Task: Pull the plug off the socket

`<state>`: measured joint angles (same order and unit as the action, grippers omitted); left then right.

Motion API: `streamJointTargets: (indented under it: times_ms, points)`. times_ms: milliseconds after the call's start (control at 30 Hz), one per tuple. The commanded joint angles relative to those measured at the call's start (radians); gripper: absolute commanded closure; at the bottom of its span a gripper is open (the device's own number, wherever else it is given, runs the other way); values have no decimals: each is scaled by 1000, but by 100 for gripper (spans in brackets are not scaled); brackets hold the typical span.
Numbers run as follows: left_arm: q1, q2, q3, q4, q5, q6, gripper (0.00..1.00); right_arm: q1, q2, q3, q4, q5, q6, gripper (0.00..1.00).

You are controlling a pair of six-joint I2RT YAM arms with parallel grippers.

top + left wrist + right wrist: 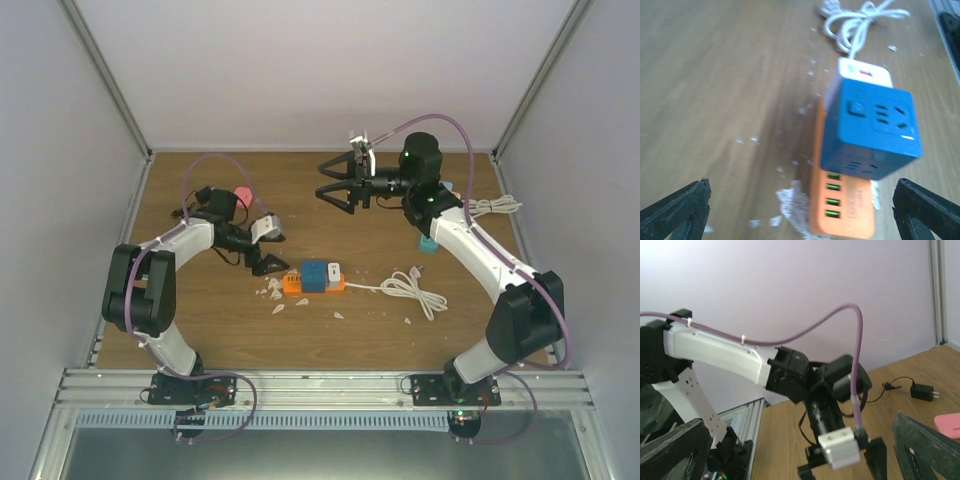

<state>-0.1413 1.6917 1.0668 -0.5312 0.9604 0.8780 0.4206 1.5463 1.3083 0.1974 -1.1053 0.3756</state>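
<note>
Littering the wood under the wide-spread left gripper (266, 264), white scraps (790, 199) flank the orange socket strip (842, 212); a blue cube plug (870, 131) sits seated just ahead. The right gripper (336, 186) gapes wide, well apart.

Blue plug cube (869, 131), orange socket strip (850, 221), white cord (858, 36).

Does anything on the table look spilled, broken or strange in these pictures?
Yes. Small white flakes lie scattered on the table around the orange strip, thickest at its port end. They look like crumbled debris; what they are cannot be told. The orange strip and the blue cube show no damage.
</note>
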Motion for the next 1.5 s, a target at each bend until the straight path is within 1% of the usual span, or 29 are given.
streamJointTargets:
  times_ms: [0,100,167,233,367,667,800,900,1000,1100,1133,1200,1300,1467]
  points:
    - [-40,-13,-53,-23,86,198,1,-9,6,52,57,-8,153,0]
    - [-61,-10,-84,4,115,224,1,-18,17,71,102,-13,235,0]
    - [-93,-21,-111,44,83,221,1,-31,20,68,149,-25,308,0]
    - [-127,-43,-150,118,29,198,1,-35,19,74,174,-31,344,0]
    - [-165,-62,-198,222,-14,150,1,-37,14,100,152,-29,351,0]
    - [-236,-44,-205,292,-81,111,1,-37,-3,128,123,-27,386,0]
    - [-256,-36,-201,315,-102,94,2,-47,-19,106,94,-55,303,0]
    - [-271,-32,-188,296,-117,95,8,-72,-36,56,27,-108,135,0]
    - [-274,-44,-187,304,-123,82,12,-102,-60,7,-137,-119,-127,0]
    - [-277,-55,-186,310,-125,73,17,-125,-91,-66,-304,-71,-406,0]
    - [-279,-54,-180,304,-128,69,20,-131,-99,-89,-353,-49,-487,0]
    - [-282,-48,-164,287,-128,63,24,-147,-113,-148,-416,-27,-637,0]
    - [-282,-44,-155,282,-123,56,30,-165,-122,-224,-492,9,-816,0]
    - [-283,-44,-153,276,-119,56,47,-161,-83,-296,-579,25,-1082,0]
